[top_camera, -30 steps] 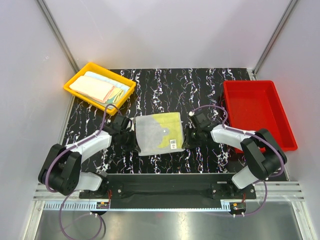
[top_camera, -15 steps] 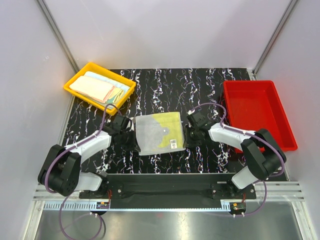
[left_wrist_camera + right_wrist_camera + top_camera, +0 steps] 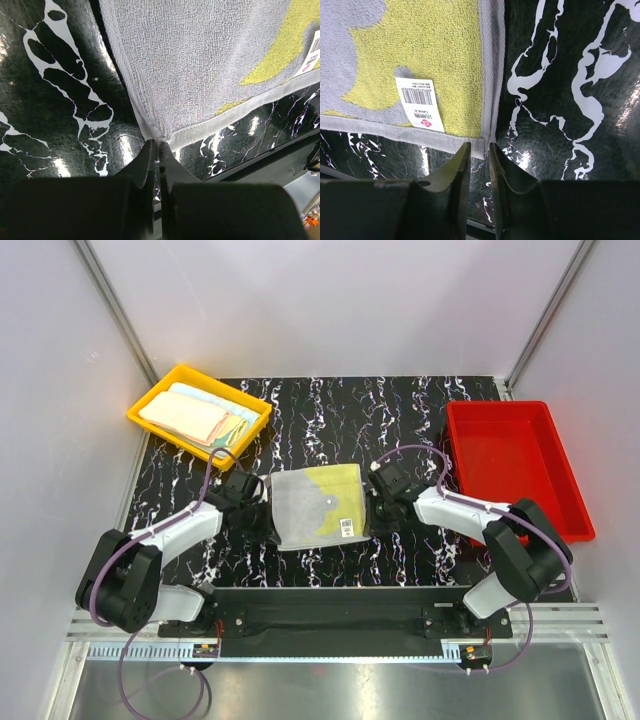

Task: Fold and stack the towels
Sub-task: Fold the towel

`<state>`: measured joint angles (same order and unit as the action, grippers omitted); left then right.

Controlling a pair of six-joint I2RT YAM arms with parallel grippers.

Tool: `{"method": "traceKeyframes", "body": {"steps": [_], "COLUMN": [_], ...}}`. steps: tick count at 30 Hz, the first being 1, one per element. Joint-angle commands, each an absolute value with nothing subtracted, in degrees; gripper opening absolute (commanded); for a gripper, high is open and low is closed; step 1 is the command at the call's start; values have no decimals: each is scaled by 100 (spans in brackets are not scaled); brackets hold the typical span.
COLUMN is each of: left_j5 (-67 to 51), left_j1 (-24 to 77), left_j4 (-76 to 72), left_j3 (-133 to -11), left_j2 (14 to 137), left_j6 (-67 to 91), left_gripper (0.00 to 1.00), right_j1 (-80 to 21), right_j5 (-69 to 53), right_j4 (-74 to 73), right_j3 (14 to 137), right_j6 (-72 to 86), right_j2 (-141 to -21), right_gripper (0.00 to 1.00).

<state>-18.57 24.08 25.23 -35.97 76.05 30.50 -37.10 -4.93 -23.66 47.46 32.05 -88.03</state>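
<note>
The black marbled surface (image 3: 330,410) carries a grey and yellow towel (image 3: 310,502), which is spread flat between the two claws. The left claw (image 3: 157,146) is pinched tight on the towel's near left corner. The right claw (image 3: 479,150) stands narrowly parted, with the near right corner lying at the mouth of its gap.

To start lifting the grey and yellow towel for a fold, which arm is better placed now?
Left. The left end effector is shut on a towel corner; the right end effector only straddles the other near corner, jaws apart.
</note>
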Motion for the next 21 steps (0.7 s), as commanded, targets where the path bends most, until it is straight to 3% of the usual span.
{"method": "traceKeyframes", "body": {"steps": [1, 9, 14, 21], "left_j5": [-1758, -1749, -1714, -1451], "left_j1": [2435, 2435, 2426, 2487], "left_j4": [2452, 2426, 2461, 3084], "left_j3": [-3621, -3612, -3656, -4104], "left_j2": [7401, 7392, 7365, 6866], "left_j6": [3050, 3059, 3076, 3199], "left_gripper": [0, 0, 0, 0], "right_j1": [-3806, -3841, -3867, -3876], "right_j5": [-290, -273, -272, -44], "right_j4": [-2224, -2206, -2373, -3049], "right_j3": [4896, 4922, 5053, 5668], "right_j6": [3296, 3261, 3234, 2989], "right_j2": [-8877, -9009, -8869, -8526], "right_gripper": [27, 22, 0, 0]}}
